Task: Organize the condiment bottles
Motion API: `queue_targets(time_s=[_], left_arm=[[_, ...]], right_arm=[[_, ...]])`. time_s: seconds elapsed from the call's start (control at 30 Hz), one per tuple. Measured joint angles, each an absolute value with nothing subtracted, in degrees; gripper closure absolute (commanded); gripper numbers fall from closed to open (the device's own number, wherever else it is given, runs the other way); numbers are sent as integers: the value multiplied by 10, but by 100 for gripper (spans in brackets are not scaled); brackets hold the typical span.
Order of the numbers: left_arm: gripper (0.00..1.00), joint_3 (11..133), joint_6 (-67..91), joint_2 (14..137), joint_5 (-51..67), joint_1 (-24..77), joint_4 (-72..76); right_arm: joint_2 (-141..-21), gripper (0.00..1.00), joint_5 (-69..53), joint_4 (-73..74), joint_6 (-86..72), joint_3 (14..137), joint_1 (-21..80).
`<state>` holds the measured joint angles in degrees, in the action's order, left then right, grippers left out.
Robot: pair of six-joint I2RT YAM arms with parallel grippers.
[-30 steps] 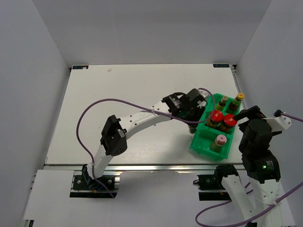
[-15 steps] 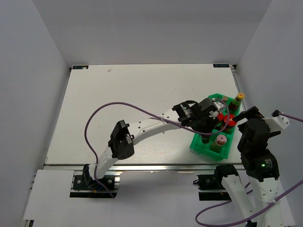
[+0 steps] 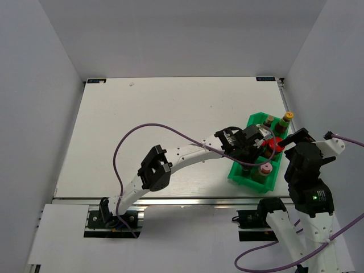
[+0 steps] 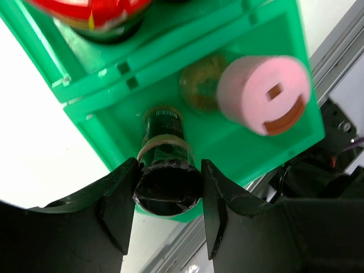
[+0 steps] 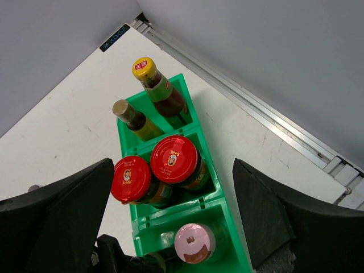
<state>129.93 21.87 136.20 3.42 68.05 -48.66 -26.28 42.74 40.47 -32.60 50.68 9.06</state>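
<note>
My left gripper is shut on the dark ribbed cap of a small shaker. The shaker's lower end reaches into the near compartment of the green bin, beside the pink-capped jar. From above, the left gripper covers the shaker. Two red-lidded jars fill the middle compartment. A yellow-capped green bottle and a tan-capped brown bottle stand in the far one. My right gripper hangs open above the bin, holding nothing.
The green bin sits near the table's right front corner. The right wall and the table's right edge rail run close beside it. The left arm's purple cable arcs over the white tabletop.
The left arm has swung right, carrying the shaker from beside the bin's left wall to over its near compartment. The right arm has stayed put.
</note>
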Motion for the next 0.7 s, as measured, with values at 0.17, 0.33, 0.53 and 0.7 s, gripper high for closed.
queue_targets(time_s=[0.17, 0.33, 0.53, 0.7], left_arm=[[57, 1305, 218, 1364, 20, 684, -473], [54, 1332, 212, 1385, 11, 685, -477], [44, 1340, 208, 1390, 0, 688, -480], [19, 1340, 203, 1391, -3, 690, -480]], right_arm=[[-263, 11, 427, 404, -324, 507, 91], [-263, 11, 427, 404, -323, 507, 91], [-263, 11, 427, 404, -323, 507, 91], [-263, 11, 427, 404, -322, 507, 91]])
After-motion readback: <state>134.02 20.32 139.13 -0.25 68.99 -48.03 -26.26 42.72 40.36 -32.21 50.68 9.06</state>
